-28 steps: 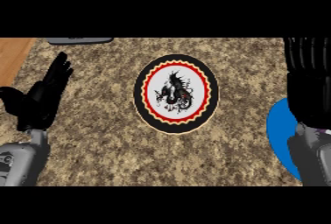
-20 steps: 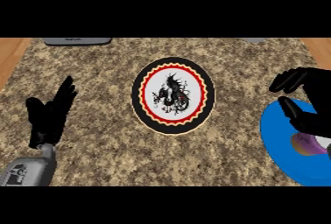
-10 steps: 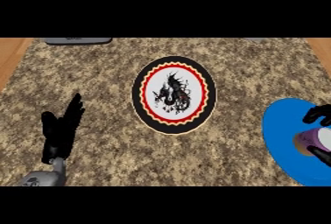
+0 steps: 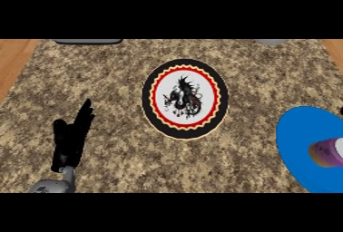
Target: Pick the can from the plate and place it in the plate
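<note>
In the head view, the speckled stone bench (image 4: 100, 90) fills the scene, with strips of wood floor (image 4: 13, 59) showing past its left and right edges. Near the middle of the bench lies a round plate with a black rim, a red ring and a black dragon figure (image 4: 185, 98); nothing rests on it. At the right edge of the bench lies a blue plate (image 4: 301, 149), partly cut off by the view, and on it lies the can (image 4: 327, 153), purple-sided with a pale end, standing upright. The left robot hand (image 4: 71, 139) shows near the front left corner of the bench, open, fingers straight and pointing away, holding nothing. Only a black bit of the right robot hand shows, at the right edge of the view.
</note>
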